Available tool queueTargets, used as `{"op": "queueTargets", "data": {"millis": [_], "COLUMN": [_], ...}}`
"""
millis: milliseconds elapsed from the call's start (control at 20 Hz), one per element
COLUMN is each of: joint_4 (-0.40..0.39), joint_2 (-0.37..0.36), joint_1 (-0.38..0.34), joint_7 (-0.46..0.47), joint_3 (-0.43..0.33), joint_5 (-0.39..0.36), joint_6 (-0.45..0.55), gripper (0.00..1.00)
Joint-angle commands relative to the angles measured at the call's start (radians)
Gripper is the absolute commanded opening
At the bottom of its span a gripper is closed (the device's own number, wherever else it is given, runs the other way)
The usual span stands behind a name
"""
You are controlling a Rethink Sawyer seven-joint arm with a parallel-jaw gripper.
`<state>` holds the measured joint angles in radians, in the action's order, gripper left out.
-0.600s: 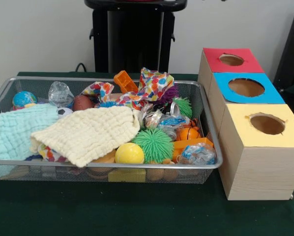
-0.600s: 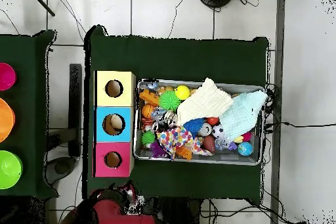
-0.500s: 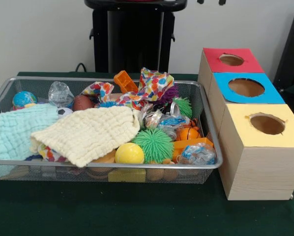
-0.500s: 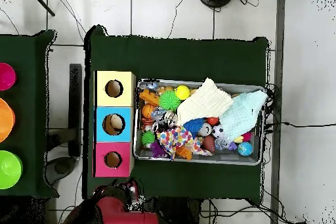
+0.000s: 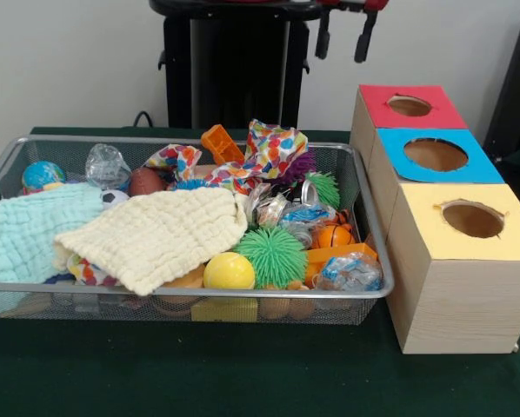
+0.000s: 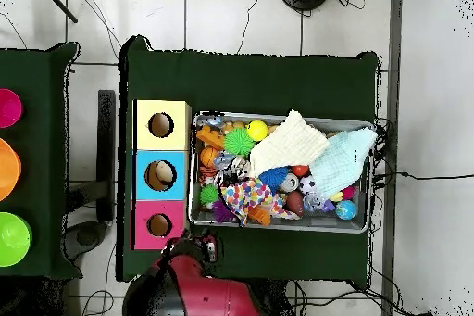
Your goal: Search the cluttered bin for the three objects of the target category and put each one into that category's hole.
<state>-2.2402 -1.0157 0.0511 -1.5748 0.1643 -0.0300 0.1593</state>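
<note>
You see the pincer (image 5: 343, 36) at the top edge of the front view, right of center, above the far side of the surface (image 5: 243, 382). Its two dark fingers (image 5: 363, 39) hang down with a clear gap between them, so it is released and grasps nothing.

The wire mesh bin (image 5: 182, 292) fills the left and middle of the frame. Three wads of clear plastic film lie inside it. One wad (image 5: 106, 165) is in the upper left part, near the back wall, beside a globe ball (image 5: 43, 175). A second wad (image 5: 349, 273) is in the lower right corner, just beside an orange block (image 5: 338, 254). A third wad (image 5: 282, 211), with some blue print, is in the right part, just beside a green spiky ball (image 5: 270, 255). A yellow cloth (image 5: 156, 234) and a pale blue cloth (image 5: 25, 233) cover the left half.

The blue-faced hole (image 5: 436, 155) is at the right, between the red box (image 5: 408, 106) and the yellow box (image 5: 464, 261). In the overhead view something pale shows inside the blue-faced hole (image 6: 160, 175).
</note>
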Motion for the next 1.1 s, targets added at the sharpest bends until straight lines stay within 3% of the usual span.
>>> {"op": "queueTargets", "data": {"millis": [50,800,1100], "joint_4": [-0.070,-0.042,-0.024], "joint_2": [0.157,0.392,0.448], "joint_1": [-0.038,-0.066,-0.072], "joint_7": [-0.191,-0.216,-0.230], "joint_3": [-0.065,-0.102,-0.112], "joint_5": [-0.024,-0.044,-0.027], "joint_6": [-0.097,-0.342,-0.373], "gripper": [1.00,1.00,1.00]}}
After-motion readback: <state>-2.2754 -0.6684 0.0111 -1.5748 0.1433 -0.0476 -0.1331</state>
